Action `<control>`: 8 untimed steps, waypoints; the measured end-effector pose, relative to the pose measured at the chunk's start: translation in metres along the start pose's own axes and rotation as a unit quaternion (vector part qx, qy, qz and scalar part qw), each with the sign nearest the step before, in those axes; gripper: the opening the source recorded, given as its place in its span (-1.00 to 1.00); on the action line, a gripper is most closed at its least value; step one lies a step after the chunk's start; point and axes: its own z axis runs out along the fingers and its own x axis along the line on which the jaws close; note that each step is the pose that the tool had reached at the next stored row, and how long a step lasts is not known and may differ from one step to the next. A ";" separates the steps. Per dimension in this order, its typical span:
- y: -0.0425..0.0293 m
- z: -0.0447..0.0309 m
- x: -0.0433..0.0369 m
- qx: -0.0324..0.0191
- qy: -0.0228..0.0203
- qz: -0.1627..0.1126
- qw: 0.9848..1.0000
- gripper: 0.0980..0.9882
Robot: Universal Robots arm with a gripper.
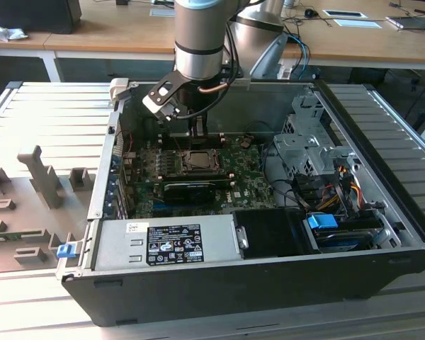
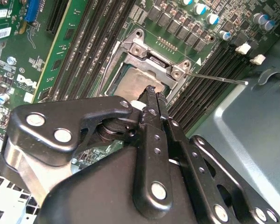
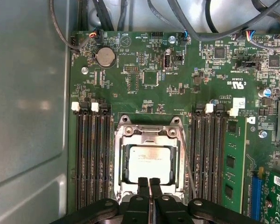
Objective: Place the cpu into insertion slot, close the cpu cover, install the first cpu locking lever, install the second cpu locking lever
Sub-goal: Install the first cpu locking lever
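Your cpu (image 3: 148,163) sits flat in the socket, and the cpu cover (image 3: 149,132) looks folded down around it. The fingers (image 3: 143,185) are pressed together on nothing, tips right at the chip's edge. I'd guess the chip is light but fragile and the cover thin and stiff, so push on the frame.

We see the cpu (image 3: 148,163) topped in dull, matt silver-grey metal, and the cpu cover (image 3: 151,132) in brighter bare metal with a soft sheen. The fingers (image 2: 153,135) look matt black with shiny rivets. The motherboard (image 3: 177,98) is glossy green, and the ribbed tabletop (image 1: 57,113) is matt grey metal.
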 end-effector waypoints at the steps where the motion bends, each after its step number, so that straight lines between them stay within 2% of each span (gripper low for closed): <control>1: 0.0000 0.0000 0.0000 0.000 0.000 0.000 1.000 -0.88; 8: 0.0000 -0.0055 0.0002 0.000 0.000 0.000 1.000 -0.88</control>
